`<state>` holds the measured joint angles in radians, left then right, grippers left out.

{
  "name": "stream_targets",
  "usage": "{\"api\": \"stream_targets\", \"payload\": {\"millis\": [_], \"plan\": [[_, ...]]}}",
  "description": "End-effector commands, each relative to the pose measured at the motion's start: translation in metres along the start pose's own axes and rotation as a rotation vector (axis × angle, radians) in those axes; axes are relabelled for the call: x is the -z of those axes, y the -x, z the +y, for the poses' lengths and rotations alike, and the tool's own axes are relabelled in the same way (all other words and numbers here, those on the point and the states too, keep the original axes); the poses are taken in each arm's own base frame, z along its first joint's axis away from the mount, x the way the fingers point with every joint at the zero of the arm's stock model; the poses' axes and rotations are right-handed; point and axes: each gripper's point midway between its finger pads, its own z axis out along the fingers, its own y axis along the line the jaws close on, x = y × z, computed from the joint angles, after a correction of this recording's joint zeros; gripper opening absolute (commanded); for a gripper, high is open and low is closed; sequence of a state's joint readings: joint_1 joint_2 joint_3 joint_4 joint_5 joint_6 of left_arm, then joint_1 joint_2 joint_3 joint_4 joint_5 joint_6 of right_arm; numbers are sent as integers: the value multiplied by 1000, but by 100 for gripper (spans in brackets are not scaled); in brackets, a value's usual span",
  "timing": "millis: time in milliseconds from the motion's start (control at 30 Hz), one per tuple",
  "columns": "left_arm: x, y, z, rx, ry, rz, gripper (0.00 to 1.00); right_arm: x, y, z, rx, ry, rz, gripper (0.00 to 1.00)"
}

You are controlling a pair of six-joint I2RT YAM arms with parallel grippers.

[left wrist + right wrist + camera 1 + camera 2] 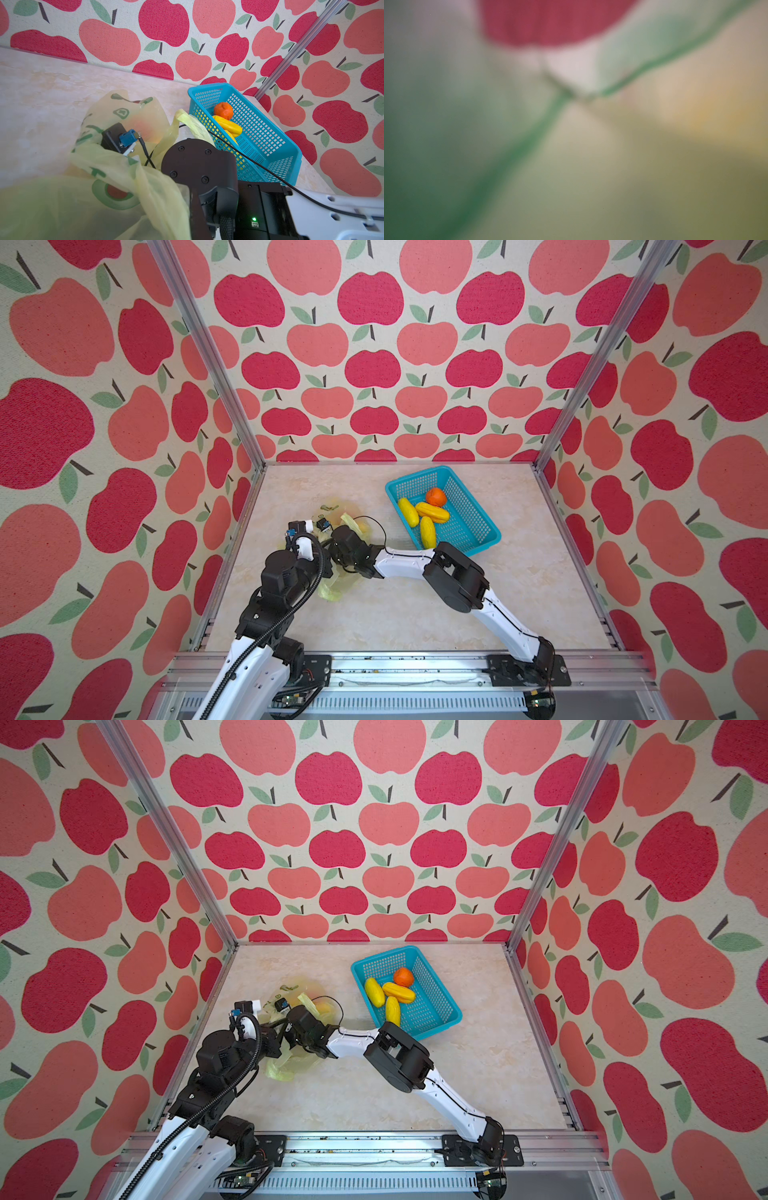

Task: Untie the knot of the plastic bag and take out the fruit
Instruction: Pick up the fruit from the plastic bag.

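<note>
- On the marbled desk [415, 614], the closed left hand [300, 544] seemingly steadies the thin avocado-printed yellow plastic bag [126, 104].
- Right hand [117, 143], buried inside seeking toy fruit [146, 127]: grip cannot be told.

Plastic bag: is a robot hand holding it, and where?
Probably: the shut left gripper seems to pinch the plastic bag at its loose mouth edge, fingertips hidden. The right gripper is buried inside; cannot tell.

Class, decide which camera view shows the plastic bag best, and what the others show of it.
The left wrist view: the plastic bag fills the foreground, its green avocado print clear. In both top views only small crumpled patches show. The right wrist view gives a close blur of green, yellow and red.
</note>
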<state>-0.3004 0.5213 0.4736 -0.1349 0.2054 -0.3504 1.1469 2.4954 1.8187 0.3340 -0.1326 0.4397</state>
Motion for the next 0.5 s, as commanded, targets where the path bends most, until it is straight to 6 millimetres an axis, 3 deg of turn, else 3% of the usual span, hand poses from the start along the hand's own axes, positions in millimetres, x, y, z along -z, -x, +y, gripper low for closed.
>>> {"api": "stream_targets", "payload": {"millis": [0,100,333,467], "plan": [[1,7,-14,-13,-74,-26,0,-11,-15,-13,-51,-29,53,99],[1,7,-14,-14,-76,-32,0,-13,-13,-21,-65,-53,46,96],[2,7,-13,-11,-69,-34,0,17,0,-34,-92,-37,-88,65],[3,7,-11,-12,-64,-40,0,32,4,-47,-96,-53,-110,64]]}}
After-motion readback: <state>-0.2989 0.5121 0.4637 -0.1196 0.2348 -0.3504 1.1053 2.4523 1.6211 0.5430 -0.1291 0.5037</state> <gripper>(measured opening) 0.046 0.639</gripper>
